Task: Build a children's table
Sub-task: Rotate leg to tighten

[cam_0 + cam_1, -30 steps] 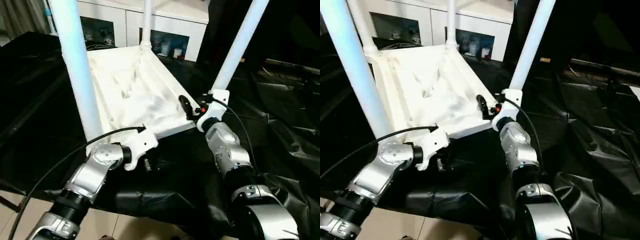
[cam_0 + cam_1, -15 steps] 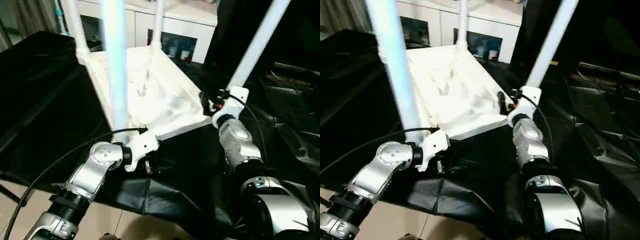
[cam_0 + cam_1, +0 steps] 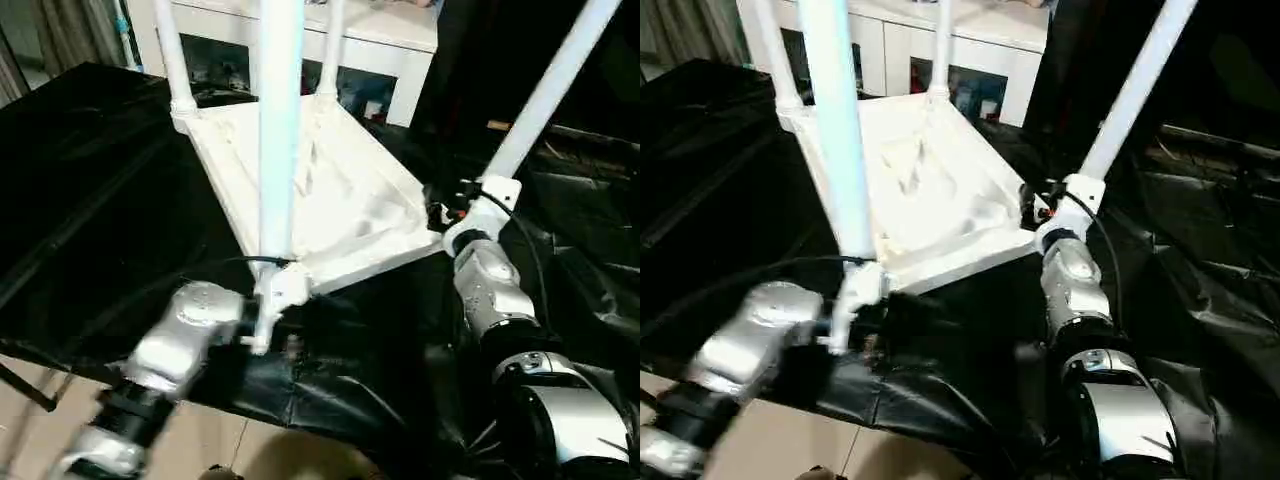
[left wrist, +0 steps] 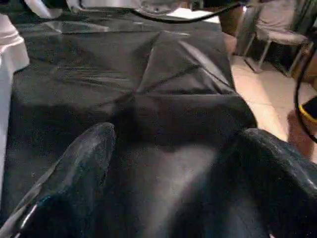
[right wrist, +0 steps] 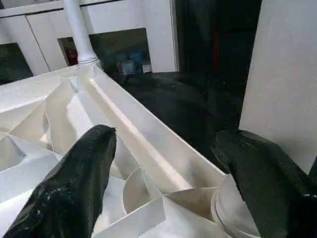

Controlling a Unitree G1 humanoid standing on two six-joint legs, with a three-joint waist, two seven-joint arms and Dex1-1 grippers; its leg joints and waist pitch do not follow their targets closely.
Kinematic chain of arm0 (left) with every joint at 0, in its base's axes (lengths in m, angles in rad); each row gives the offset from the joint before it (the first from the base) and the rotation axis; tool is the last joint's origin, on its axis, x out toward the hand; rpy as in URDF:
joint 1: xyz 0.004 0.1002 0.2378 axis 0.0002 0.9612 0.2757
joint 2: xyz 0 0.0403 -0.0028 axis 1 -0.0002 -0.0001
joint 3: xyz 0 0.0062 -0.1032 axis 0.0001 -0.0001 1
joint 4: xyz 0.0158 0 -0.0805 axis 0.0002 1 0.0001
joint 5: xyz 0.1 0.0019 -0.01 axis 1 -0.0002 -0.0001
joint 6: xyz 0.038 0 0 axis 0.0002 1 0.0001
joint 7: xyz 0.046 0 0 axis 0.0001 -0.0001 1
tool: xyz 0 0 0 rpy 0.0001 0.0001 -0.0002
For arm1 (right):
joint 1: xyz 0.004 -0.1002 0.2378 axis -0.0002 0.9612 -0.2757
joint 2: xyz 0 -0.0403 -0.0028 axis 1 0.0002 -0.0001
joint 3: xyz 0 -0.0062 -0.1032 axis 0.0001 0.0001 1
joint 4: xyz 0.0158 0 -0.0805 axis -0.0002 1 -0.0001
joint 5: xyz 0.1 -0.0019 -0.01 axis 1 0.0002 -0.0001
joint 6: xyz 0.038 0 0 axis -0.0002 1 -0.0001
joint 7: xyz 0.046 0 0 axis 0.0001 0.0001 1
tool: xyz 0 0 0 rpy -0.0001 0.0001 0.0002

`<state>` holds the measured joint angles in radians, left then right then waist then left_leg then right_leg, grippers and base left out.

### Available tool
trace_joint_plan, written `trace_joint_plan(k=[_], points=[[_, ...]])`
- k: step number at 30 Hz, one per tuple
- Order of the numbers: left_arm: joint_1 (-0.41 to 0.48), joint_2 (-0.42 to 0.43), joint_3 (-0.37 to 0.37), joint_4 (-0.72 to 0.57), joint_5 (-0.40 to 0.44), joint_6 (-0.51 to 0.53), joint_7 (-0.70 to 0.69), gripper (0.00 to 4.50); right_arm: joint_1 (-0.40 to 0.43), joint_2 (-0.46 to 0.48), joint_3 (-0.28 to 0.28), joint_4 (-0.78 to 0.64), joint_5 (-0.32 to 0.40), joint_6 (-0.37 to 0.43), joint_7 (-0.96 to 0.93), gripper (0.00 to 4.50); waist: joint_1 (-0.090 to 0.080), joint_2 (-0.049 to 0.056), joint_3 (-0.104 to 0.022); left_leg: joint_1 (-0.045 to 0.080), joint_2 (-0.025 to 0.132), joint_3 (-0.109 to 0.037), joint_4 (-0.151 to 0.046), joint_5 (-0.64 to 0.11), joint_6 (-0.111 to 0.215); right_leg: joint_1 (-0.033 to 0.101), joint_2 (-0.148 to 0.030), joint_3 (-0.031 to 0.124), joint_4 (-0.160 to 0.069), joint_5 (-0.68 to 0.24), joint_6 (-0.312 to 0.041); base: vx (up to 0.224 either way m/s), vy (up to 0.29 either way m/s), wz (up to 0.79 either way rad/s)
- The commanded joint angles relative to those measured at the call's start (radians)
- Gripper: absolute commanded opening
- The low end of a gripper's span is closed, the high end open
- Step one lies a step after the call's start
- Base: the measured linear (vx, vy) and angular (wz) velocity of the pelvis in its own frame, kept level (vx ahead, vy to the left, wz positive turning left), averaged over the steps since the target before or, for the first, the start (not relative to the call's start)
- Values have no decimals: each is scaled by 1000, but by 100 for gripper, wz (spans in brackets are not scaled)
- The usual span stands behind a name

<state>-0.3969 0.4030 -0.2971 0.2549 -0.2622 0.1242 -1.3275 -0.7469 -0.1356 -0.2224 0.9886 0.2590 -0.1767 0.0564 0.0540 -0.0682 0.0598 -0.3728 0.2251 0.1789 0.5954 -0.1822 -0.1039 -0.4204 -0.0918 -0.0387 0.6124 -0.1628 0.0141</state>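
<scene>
table: all-white plastic, set upside down on black cloth, ribbed underside up, tilted; four tapered tube legs seated in rounded corner sockets, rising out of frame. near edge set between both grippers. left gripper: fingers spread, nothing held, black cloth seen between them. right gripper: fingers spread, nothing clamped, placed at near right corner socket beside leg. white cabinet seen behind; pale floor and chair beyond cloth edge.

black-draped work table, upturned white children's table on it
</scene>
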Motion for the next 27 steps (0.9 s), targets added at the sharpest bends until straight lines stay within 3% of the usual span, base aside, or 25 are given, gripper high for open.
trace_joint_plan(k=[1,6,8,13,17,20,22,23,27], points=[[-20,34,105,-30,-27,-35,6,440,20,-68,-62,6,-1,-20,-82,379,-17,24,-73,28,-6,23,-71,-275,-27,34,-10,25,-62,-214,-192,0,0,0],[-17,86,166,-87,-109,35,-28,440,24,-78,-61,12,-6,-12,-87,379,-14,24,-66,37,-5,23,-70,-345,-40,21,-7,25,-70,-323,-167,0,0,0],[-5,118,169,-117,-130,84,-55,440,21,-81,-62,16,-8,-7,-87,379,-16,20,-66,27,-7,20,-73,-343,-44,26,-8,26,-70,-354,-151,0,0,0],[34,189,156,-173,-150,157,-89,440,14,-83,-60,24,-10,-3,-85,379,-21,18,-67,18,-9,19,-72,-296,-50,31,-8,25,-65,-342,-133,0,0,0],[68,254,178,-183,-158,214,-93,440,19,-81,-42,19,-7,24,-33,379,-44,15,-74,2,-12,15,-70,-231,-43,43,-8,24,-53,-261,-143,0,0,0],[70,268,240,-144,-157,194,-54,440,67,-81,35,-28,-44,74,85,379,-56,11,-74,-4,-13,15,-67,-197,-22,50,-7,25,-50,-193,-170,0,0,0],[62,263,259,-128,-156,183,-31,440,87,-85,65,-40,-64,101,107,379,-59,11,-78,0,-12,15,-64,-159,-13,52,-5,26,-44,-131,-193,0,0,0],[49,246,278,-110,-163,172,-7,440,105,-91,89,-50,-77,130,136,379,-60,6,-79,0,-12,15,-63,-150,-9,54,-3,26,-43,-118,-200,0,0,0],[38,222,318,-95,-197,194,33,440,180,-111,141,-94,-114,185,194,379,-54,9,-78,4,-9,17,-62,-123,7,55,-3,26,-38,-59,-225,0,0,0]])
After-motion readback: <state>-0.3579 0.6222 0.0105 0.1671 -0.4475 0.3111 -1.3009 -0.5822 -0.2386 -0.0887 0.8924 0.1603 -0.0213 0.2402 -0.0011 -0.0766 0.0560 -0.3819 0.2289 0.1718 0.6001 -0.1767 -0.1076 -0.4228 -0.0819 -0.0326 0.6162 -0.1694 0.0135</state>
